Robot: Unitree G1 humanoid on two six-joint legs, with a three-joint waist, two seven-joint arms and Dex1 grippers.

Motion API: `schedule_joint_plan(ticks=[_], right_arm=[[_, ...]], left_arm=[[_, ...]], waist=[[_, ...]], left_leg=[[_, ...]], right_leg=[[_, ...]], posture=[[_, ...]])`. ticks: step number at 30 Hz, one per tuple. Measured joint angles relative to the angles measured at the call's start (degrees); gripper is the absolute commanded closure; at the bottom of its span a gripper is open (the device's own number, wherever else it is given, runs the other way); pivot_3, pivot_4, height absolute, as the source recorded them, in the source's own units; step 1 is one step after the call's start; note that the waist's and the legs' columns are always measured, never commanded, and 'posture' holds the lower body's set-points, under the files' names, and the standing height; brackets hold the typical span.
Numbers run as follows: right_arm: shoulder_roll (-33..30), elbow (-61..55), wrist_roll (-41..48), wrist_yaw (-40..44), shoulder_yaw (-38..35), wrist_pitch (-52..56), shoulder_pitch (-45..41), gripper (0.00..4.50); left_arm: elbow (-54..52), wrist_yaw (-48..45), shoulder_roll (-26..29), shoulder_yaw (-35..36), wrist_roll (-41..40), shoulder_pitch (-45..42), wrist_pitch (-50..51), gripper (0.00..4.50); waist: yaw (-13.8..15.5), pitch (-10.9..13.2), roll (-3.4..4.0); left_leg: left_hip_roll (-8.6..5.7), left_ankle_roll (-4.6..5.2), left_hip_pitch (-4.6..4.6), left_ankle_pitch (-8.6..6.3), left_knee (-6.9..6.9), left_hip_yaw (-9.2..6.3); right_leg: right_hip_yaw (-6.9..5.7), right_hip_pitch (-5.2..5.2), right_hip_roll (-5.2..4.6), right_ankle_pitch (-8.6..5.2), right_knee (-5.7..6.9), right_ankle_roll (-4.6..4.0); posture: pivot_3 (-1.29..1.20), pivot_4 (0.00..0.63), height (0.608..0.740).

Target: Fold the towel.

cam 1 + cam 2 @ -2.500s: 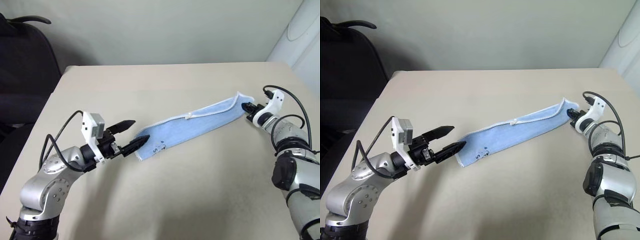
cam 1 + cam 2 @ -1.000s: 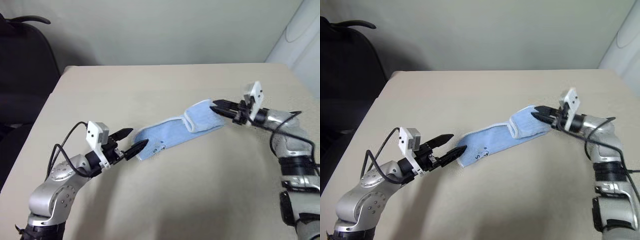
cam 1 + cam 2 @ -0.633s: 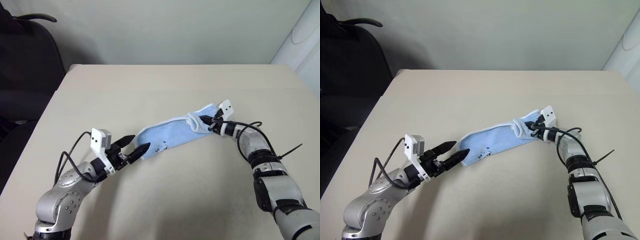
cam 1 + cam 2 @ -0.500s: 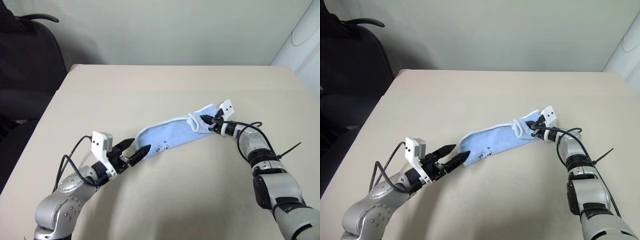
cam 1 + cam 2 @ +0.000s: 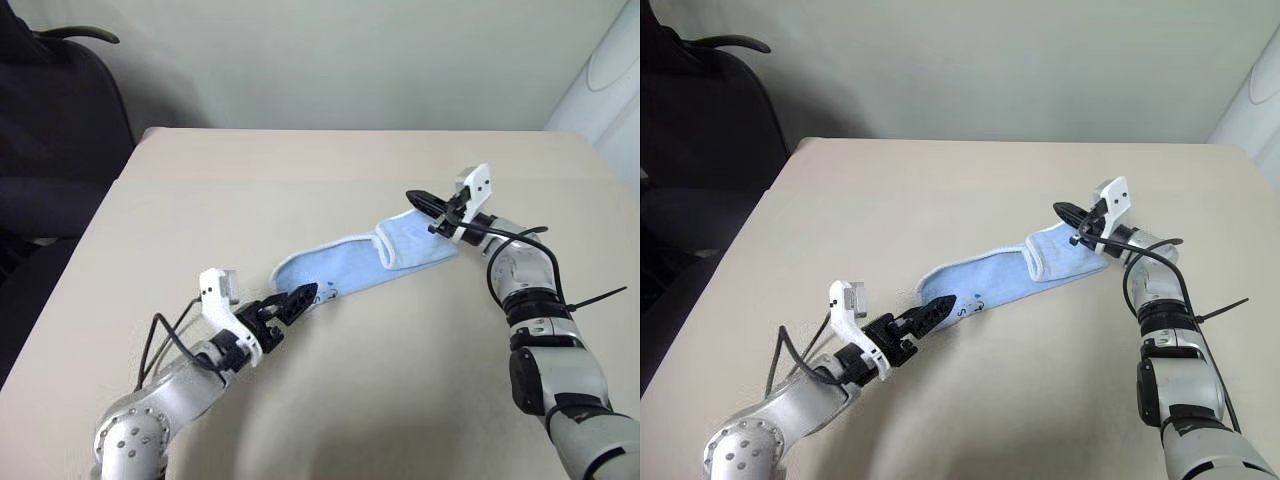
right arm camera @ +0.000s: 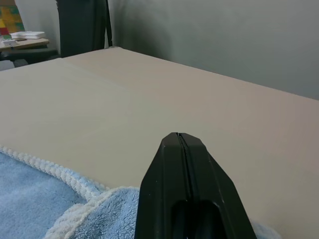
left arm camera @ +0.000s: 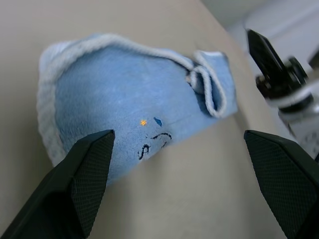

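The left hand (image 5: 290, 303) hovers with its fingers spread wide at the towel's (image 5: 340, 270) near end, their gap over the printed mark (image 7: 154, 141), nothing between them. The right hand (image 5: 420, 199) is pressed together and empty, raised just above the short flap turned over at the far end.

To do the fold well, the left hand should probably drop its fingers astride the stitched near edge, pinch both layers cleanly, then carry that end up and over toward the flap, laying edge on edge without dragging the cloth across the desk (image 5: 300, 170). The right hand would do best to pin the far end flat.

The towel lies slantwise across the middle of the desk, a narrow light-blue terry strip with white corded edging and a tiny dark mark near its left end.
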Motion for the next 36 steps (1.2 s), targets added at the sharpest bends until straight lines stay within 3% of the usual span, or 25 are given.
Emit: schedule_joint_plan(ticks=[4,12,23,27,36], right_arm=[[0.2,-0.1,0.0,-0.9,0.0,0.0,0.7,4.48],[0.4,0.2,-0.3,-1.0,0.0,0.1,0.8,4.48],[2.6,3.1,-0.6,-1.2,0.1,-0.5,-0.1,4.48],[2.6,3.1,-0.6,-1.3,0.1,-0.7,-0.3,4.50],[2.4,2.9,-0.5,-1.7,0.1,-0.7,-0.3,4.50]], left_arm=[[2.0,17.2,-1.6,-4.0,-12.0,-2.7,-6.1,0.00],[1.2,35.7,-4.1,-10.0,-18.7,-4.5,-16.5,0.00],[2.8,38.0,-3.3,-11.3,-12.8,-7.7,-20.3,0.00],[6.1,36.0,-3.5,-9.7,-11.8,-8.5,-20.7,0.86],[11.0,34.5,-4.8,-7.5,-9.4,-9.8,-21.2,4.09]], waist=[[0.0,0.0,0.01],[-0.1,0.0,0.04],[-0.1,0.0,0.05],[-0.1,0.0,0.10],[-0.1,0.2,0.39]], left_leg=[[0.01,-0.02,0.04,0.01,-0.01,0.04],[0.07,-0.05,0.11,0.02,-0.03,0.16],[0.32,-0.26,0.23,-0.02,-0.03,0.19],[0.48,-0.42,0.53,-0.03,-0.13,0.18],[0.74,-0.70,0.84,-0.22,-0.19,0.15]], right_leg=[[0.00,0.00,0.04,0.00,0.00,0.00],[-0.05,0.00,0.27,0.01,0.00,-0.02],[-0.06,0.05,0.72,0.13,0.03,-0.27],[-0.03,0.23,0.84,0.07,0.13,-0.48],[0.01,0.49,1.08,-0.12,0.13,-0.80]], posture=[[0.00,0.150,0.740],[0.00,0.150,0.740],[0.00,0.150,0.740],[0.00,0.150,0.740],[0.00,0.150,0.740]])
